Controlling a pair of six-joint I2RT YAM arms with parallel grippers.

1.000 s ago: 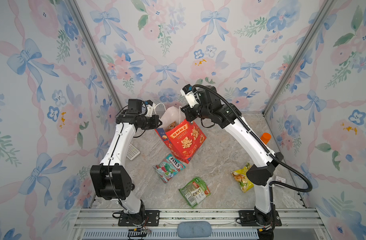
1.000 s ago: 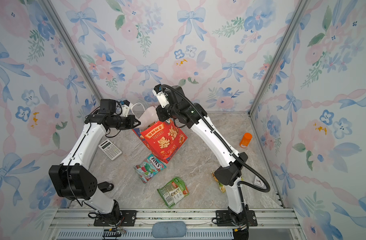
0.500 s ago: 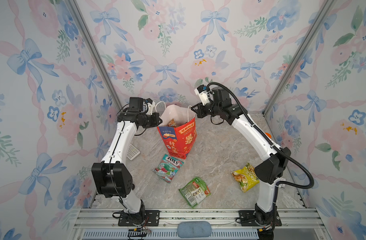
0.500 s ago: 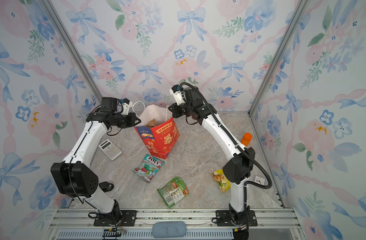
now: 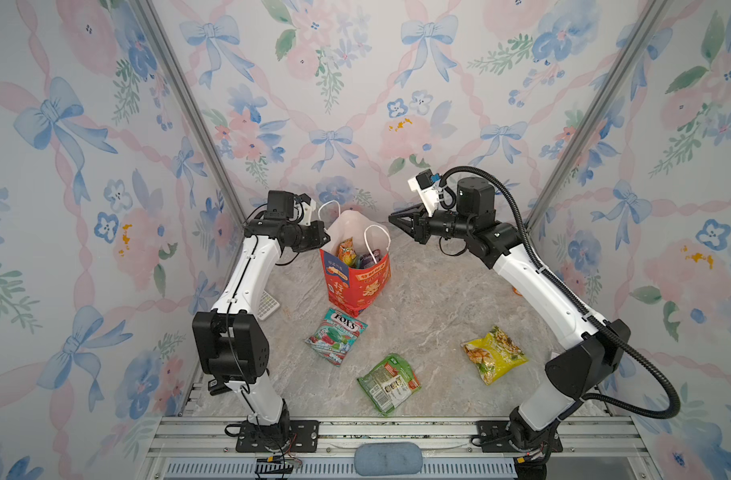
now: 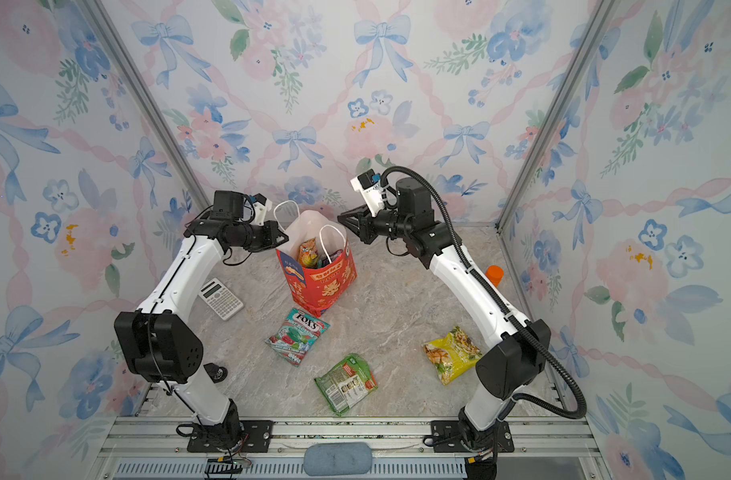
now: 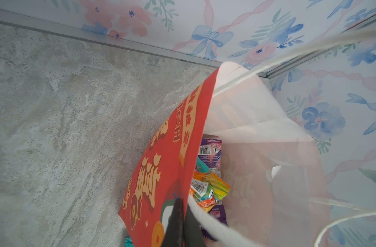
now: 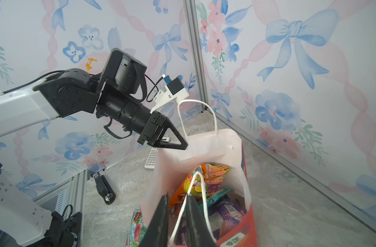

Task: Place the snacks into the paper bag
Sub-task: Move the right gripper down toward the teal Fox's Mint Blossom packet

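Three snacks (image 5: 336,336) lie around four to six o'clock of the upright red paper bag (image 5: 355,286). My left gripper (image 7: 182,207) pinches its rim; my right gripper (image 8: 178,196) stands narrowly parted. Only the left wrist view shows a barcode on the purple packet (image 7: 211,159).

Top views: high, front, looking down on whole scene. Wrist views: close, both showing paper bag (image 7: 165,149).

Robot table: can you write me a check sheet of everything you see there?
Surface: marble-look table.
Job's things: paper bag upright, packets inside; FOX'S packet, green packet, yellow packet lie outside.
Clutter: calculator, orange bottle, small black object.
Tools: left tool shut on the bag's rim; right tool slightly open beside the bag, holding nothing.
Cables: black hose loops along the right arm.
Surroundings: floral walls.
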